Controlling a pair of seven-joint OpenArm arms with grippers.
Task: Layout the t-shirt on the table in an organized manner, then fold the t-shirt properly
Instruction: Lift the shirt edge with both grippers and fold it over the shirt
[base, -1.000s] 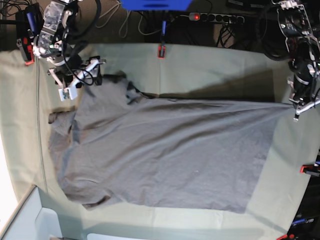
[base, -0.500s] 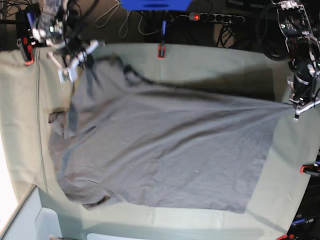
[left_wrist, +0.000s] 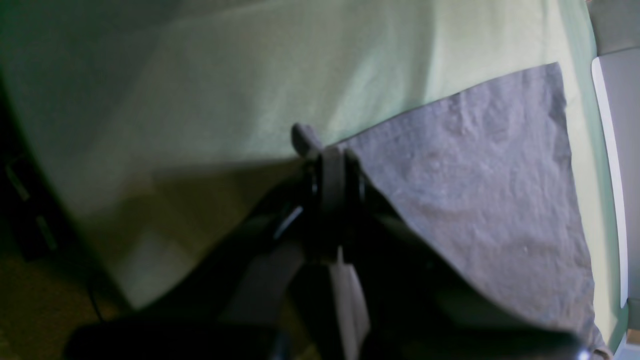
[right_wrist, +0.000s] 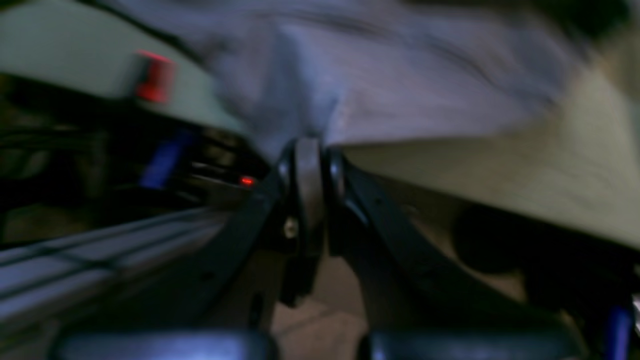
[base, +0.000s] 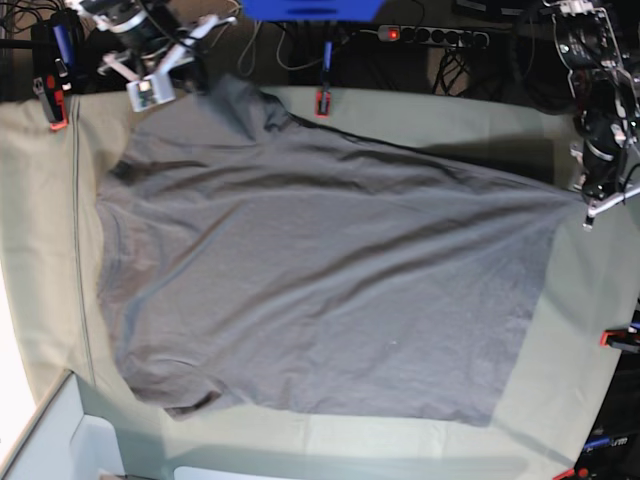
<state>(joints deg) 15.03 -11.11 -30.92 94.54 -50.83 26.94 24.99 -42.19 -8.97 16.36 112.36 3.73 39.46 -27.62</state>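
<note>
The dark grey t-shirt (base: 320, 290) lies spread over the pale green table (base: 420, 125). Its far edge is lifted and stretched between my two grippers. At the far left my right gripper (base: 198, 75) is shut on the shirt's shoulder end. In the blurred right wrist view its jaws (right_wrist: 310, 147) pinch a ridge of the t-shirt (right_wrist: 400, 75). At the right edge, my left gripper (base: 588, 212) is shut on the hem corner. The left wrist view shows the left gripper (left_wrist: 331, 157) clamping the t-shirt (left_wrist: 475, 175) just above the table (left_wrist: 250, 75).
Red clamps (base: 322, 102) (base: 57, 108) (base: 617, 339) hold the cloth at the table's edges. One red clamp (right_wrist: 155, 82) shows in the right wrist view. A power strip (base: 432, 37) and cables lie behind the far edge. A white bin (base: 60, 440) stands at the near left corner.
My right gripper shut on the shirt's shoulder end and pulled it toward the far left corner. That opened the bunched sleeve and collar area and tightened the far edge. The left gripper stayed put.
</note>
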